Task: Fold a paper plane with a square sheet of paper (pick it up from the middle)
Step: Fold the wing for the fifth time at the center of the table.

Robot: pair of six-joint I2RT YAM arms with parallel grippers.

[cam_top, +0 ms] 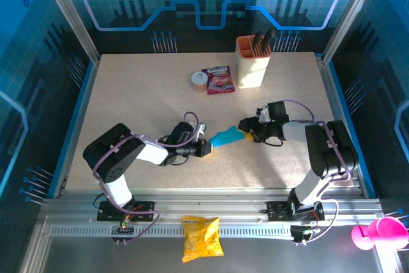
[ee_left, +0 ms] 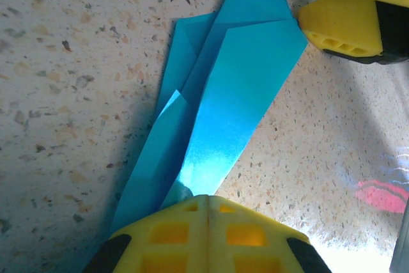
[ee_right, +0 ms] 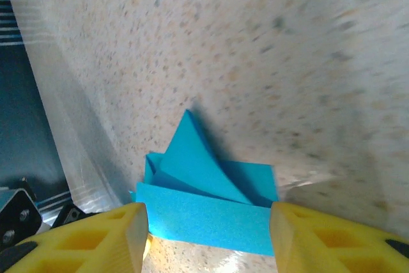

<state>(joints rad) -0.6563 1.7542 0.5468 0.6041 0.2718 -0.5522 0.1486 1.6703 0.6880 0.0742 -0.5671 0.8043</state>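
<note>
- The paper plane [cam_top: 225,136] lies near the middle of the speckled table [cam_top: 128,94], between the two grippers. It is a narrow, creased dart of cyan paper, with its slim end toward the left arm and its wider end toward the right.
- We judge it very light, thin and limp. The layered folds stiffen it a little along its length, but the flaps lift and spring open easily, as the raised one in the right wrist view shows.
- It will crumple or tear if we pull it from both ends, and it is smooth enough to slide on the table.
- We think the best hold is on the stacked centre fold, where the layers are thickest, not on a single loose flap.
- The left gripper [ee_left: 206,206] is closed, pressing on the slim end of the paper with the tips of its yellow fingers.
- The right gripper [ee_right: 206,222] has its fingers parted, flanking the wide end. One finger touches a corner of the paper, and we see no clamp.
- Both arms reach inward and low, with their wrists close to the tabletop and their grippers facing each other.
</note>
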